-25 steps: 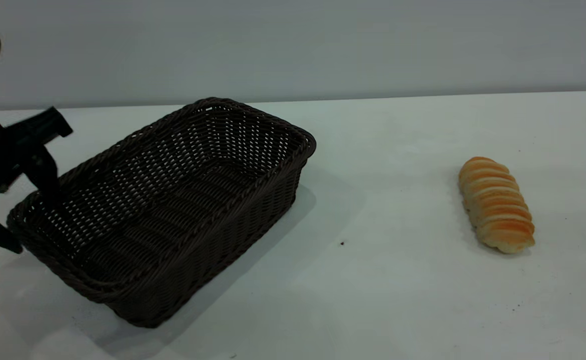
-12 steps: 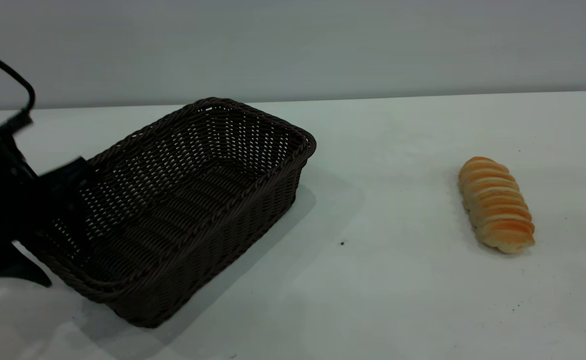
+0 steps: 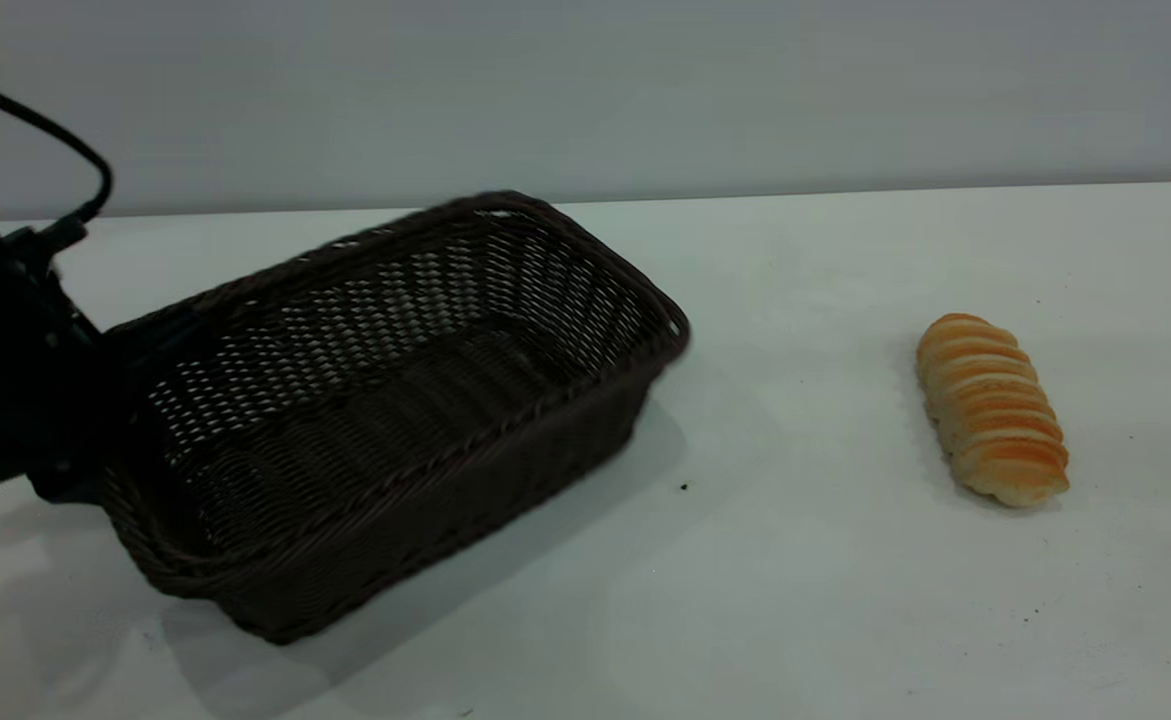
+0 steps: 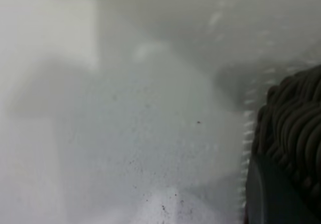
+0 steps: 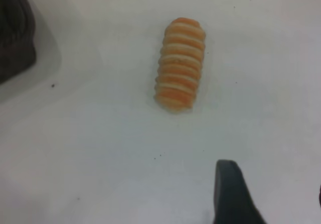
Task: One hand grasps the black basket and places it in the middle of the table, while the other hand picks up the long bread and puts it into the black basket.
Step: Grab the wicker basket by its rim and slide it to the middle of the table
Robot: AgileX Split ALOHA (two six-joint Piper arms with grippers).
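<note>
The black basket (image 3: 395, 400) is at the table's left, its left end raised so that it tilts. My left gripper (image 3: 95, 400) is shut on the braided rim of that left end; the left wrist view shows the rim (image 4: 296, 118) against one finger (image 4: 271, 194). The long bread (image 3: 991, 408) lies on the table (image 3: 795, 600) at the right, well apart from the basket. My right gripper (image 5: 273, 199) is open and empty above the table, short of the bread (image 5: 179, 63); it is outside the exterior view. A corner of the basket (image 5: 15, 33) shows in the right wrist view.
A black cable (image 3: 45, 130) loops above the left arm. A grey wall (image 3: 585, 90) runs behind the table's far edge. Bare tabletop lies between the basket and the bread, with a small dark speck (image 3: 684, 487).
My left gripper came down onto the basket's left rim and closed on it. The basket has shifted to the right, turned and tilted. The bread has not moved.
</note>
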